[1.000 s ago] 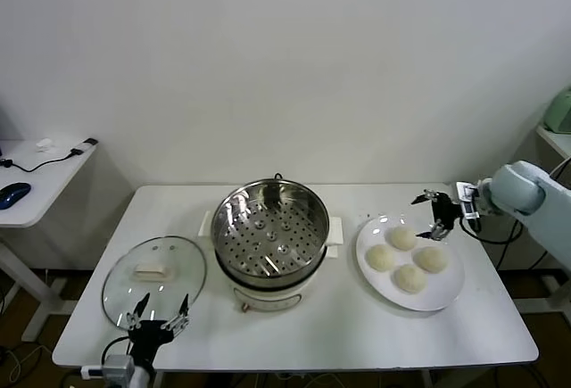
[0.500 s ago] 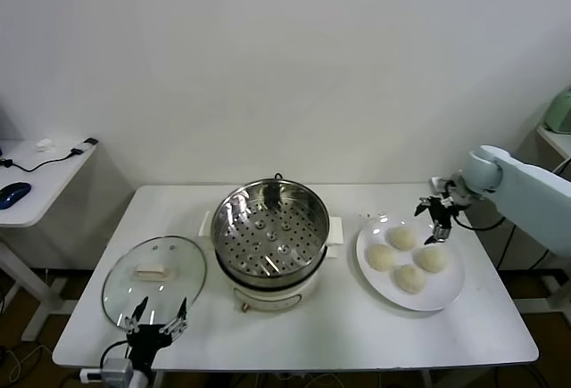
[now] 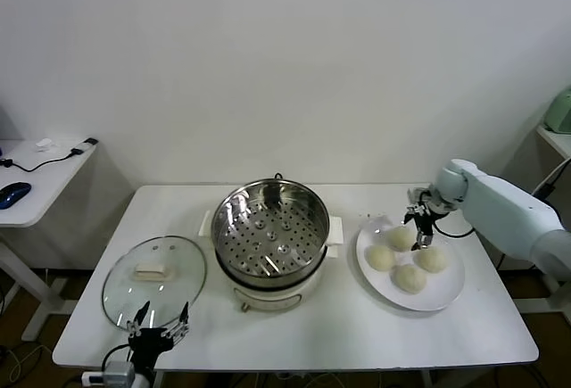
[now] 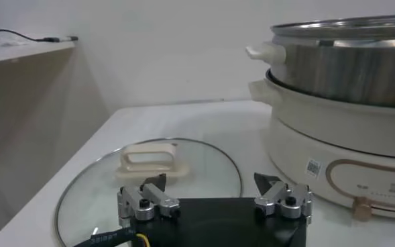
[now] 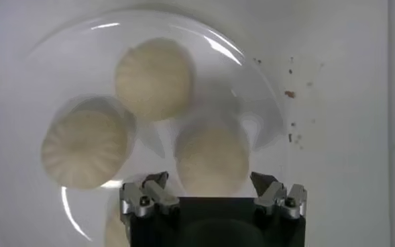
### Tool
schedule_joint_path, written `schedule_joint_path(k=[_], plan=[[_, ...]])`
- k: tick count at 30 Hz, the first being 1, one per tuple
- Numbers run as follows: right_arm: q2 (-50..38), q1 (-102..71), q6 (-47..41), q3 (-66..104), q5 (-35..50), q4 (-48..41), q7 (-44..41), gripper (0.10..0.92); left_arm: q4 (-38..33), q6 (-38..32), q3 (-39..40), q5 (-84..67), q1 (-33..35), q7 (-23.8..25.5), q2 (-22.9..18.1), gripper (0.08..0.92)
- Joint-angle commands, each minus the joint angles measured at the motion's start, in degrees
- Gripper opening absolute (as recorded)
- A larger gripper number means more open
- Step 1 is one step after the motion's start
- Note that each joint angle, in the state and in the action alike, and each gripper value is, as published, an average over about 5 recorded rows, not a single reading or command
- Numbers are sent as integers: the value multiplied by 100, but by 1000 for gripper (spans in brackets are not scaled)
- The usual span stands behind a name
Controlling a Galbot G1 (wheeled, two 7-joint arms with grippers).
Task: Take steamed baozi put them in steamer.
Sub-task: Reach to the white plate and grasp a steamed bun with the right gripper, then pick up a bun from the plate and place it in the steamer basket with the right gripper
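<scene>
Four steamed baozi point(image 3: 407, 259) sit on the white plate point(image 3: 448, 293), right of the empty steamer point(image 3: 269, 232). The right gripper point(image 3: 419, 227), fingers apart, hangs over the rear bun, seemingly not touching. The left gripper point(image 3: 157, 327) idles, spread, by the glass lid point(image 3: 153, 279).

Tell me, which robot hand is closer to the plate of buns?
The right. The right gripper hangs open just above the plate of baozi. The left gripper waits far across the table, by the glass lid.
</scene>
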Motion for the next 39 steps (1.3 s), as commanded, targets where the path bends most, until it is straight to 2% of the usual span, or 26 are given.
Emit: schedule_joint_path(k=[1, 9, 12, 17, 24, 29, 33, 36, 39], plan=[[340, -196, 35, 314, -251, -568, 2, 809, -24, 18, -5, -2, 14, -1, -7, 823], [307, -159, 70, 321, -102, -478, -67, 627, -43, 29, 22, 65, 4, 6, -52, 823], [214, -93, 101, 300, 11, -293, -106, 589, -56, 29, 42, 110, 7, 9, -82, 823], [-230, 577, 109, -135, 488, 560, -186, 577, -81, 6, 90, 161, 52, 7, -104, 823], [-542, 3012, 229, -2088, 1817, 2039, -314, 577, -125, -48, 118, 158, 105, -9, -65, 823], [41, 4556, 710, -3061, 2657, 2852, -326, 577, -149, -54, 158, 161, 105, -9, -43, 823], [746, 5059, 1210, -3321, 2927, 3454, -228, 577, -158, -55, 205, 169, 85, -9, -40, 823], [1297, 4998, 1669, -3436, 2714, 3739, -159, 577, -157, -56, 236, 186, 67, -9, -43, 823], [1787, 4633, 2467, -3543, 2103, 3708, -65, 577, -155, -71, 261, 219, 57, -9, -31, 823]])
